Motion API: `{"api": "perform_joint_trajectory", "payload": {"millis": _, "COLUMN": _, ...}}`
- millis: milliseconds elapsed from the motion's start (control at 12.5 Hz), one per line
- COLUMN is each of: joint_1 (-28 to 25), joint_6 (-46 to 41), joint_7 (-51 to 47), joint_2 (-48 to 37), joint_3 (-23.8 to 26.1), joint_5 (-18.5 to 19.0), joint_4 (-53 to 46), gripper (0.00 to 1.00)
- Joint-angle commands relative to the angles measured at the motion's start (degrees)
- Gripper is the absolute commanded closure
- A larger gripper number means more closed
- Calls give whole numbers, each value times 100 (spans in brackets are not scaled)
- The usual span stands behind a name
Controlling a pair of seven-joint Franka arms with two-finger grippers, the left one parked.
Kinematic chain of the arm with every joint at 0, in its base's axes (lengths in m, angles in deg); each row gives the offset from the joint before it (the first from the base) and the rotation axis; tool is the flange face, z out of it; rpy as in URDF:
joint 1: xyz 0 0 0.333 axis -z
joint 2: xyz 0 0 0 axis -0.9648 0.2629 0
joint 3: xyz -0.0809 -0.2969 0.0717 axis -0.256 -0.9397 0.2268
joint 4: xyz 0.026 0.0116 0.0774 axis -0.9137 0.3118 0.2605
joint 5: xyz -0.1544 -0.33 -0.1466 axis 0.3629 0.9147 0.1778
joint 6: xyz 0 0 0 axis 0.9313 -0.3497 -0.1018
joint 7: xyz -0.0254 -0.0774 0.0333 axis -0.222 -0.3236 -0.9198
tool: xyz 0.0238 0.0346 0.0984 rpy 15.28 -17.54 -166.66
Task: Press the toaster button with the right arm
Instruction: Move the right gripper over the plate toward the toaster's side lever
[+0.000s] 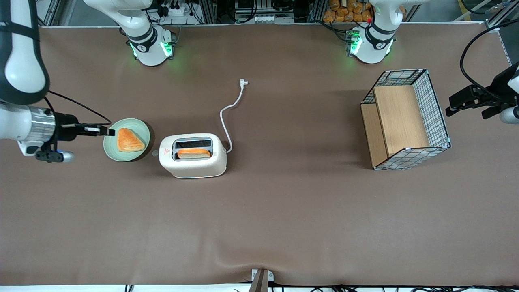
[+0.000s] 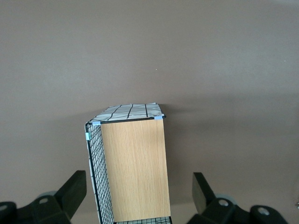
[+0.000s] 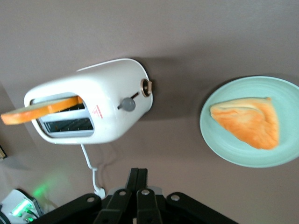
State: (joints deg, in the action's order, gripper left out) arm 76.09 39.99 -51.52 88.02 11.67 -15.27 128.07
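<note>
The cream-white toaster (image 1: 192, 155) (image 3: 103, 98) stands mid-table with a slice of toast (image 1: 194, 153) (image 3: 42, 110) in the slot nearer the front camera. The toaster button (image 1: 155, 153) (image 3: 127, 104), a small grey knob, sticks out of the narrow end that faces the working arm. My right gripper (image 1: 109, 131) (image 3: 138, 171) is shut with nothing in it. It hovers over the edge of the green plate (image 1: 111, 148), well apart from the button, with its tips pointing toward the toaster.
The plate (image 3: 219, 140) holds a triangular pastry (image 1: 129, 140) (image 3: 247, 121) and lies beside the toaster's button end. The white cord runs to a plug (image 1: 242, 82) farther from the front camera. A wire-and-wood basket (image 1: 405, 119) (image 2: 133, 168) lies toward the parked arm's end.
</note>
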Motion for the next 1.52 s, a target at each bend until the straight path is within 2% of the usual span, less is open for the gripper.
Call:
{"api": "perform_joint_trajectory", "payload": {"millis": 0, "joint_1": -141, "joint_6": 604, "joint_7": 139, "joint_2": 29, "joint_3": 7, "joint_5": -370, "joint_4": 406, "gripper": 100}}
{"api": "perform_joint_trajectory", "payload": {"millis": 80, "joint_1": -176, "joint_6": 815, "joint_7": 305, "joint_2": 117, "joint_3": 15, "joint_5": -414, "joint_4": 528, "gripper": 100}}
{"api": "perform_joint_trajectory", "payload": {"millis": 239, "joint_1": -177, "joint_6": 993, "joint_7": 649, "joint_2": 328, "joint_3": 7, "joint_5": -826, "joint_4": 644, "gripper": 100}}
{"api": "perform_joint_trajectory", "payload": {"millis": 319, "joint_1": -168, "joint_6": 1045, "joint_7": 667, "joint_2": 425, "joint_3": 7, "joint_5": -879, "joint_4": 644, "gripper": 100}}
{"api": "perform_joint_trajectory", "payload": {"millis": 638, "joint_1": -282, "joint_6": 1432, "joint_7": 667, "joint_2": 645, "joint_3": 24, "joint_5": -959, "joint_4": 626, "gripper": 100}}
{"api": "perform_joint_trajectory", "payload": {"millis": 957, "joint_1": -335, "joint_6": 1441, "joint_7": 711, "joint_2": 909, "joint_3": 68, "joint_5": -1161, "joint_4": 451, "gripper": 100}}
{"api": "perform_joint_trajectory", "payload": {"millis": 1436, "joint_1": -396, "joint_6": 1441, "joint_7": 694, "joint_2": 935, "joint_3": 86, "joint_5": -1170, "joint_4": 424, "gripper": 100}}
